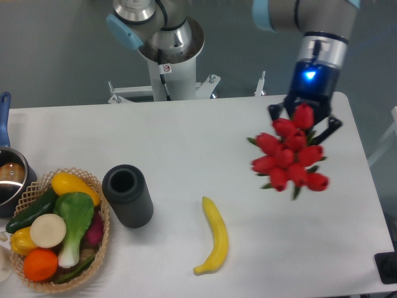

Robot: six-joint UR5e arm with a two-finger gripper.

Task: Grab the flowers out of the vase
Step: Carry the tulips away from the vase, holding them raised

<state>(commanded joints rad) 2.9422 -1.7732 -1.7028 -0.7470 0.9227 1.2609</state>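
Robotics lab — bolted arm pedestal, bare white table, toy produce basket

Red flowers with green leaves, dark grey ribbed vase, yellow banana, tan woven basket, white table, blue light glowing on black gripper

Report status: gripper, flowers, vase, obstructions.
Gripper shut on red tulip bunch, held right of the table. Dark grey ribbed vase empty, upright. Yellow banana lies between them.
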